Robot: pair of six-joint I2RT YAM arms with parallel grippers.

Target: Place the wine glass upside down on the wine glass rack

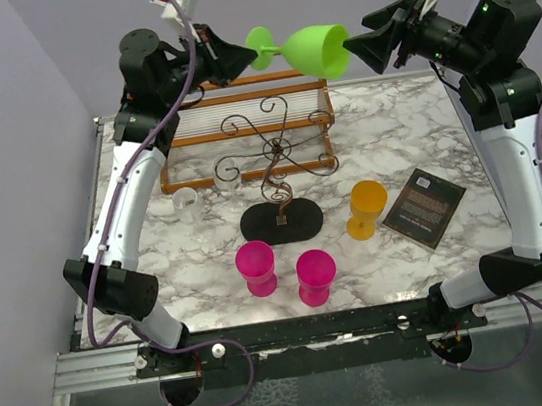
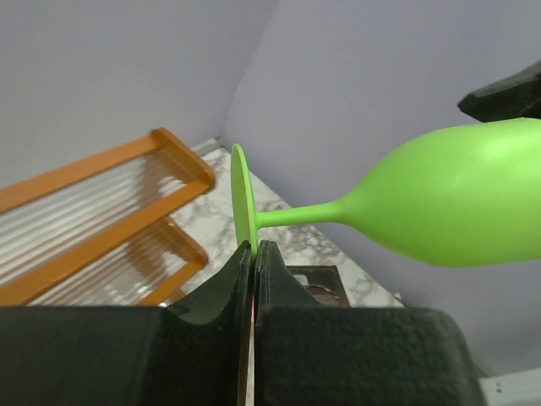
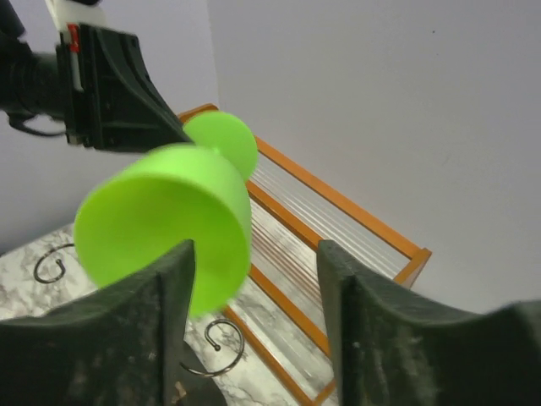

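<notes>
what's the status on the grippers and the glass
Left gripper shut on foot of lime-green wine glass, held sideways aloft. Right gripper jaws open at its bowl. Dark brown wire scroll rack below, arms bare.

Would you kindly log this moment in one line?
wine glass: midair, horizontal | left gripper: shut on foot | right gripper: open | wine glass rack: upright
</notes>
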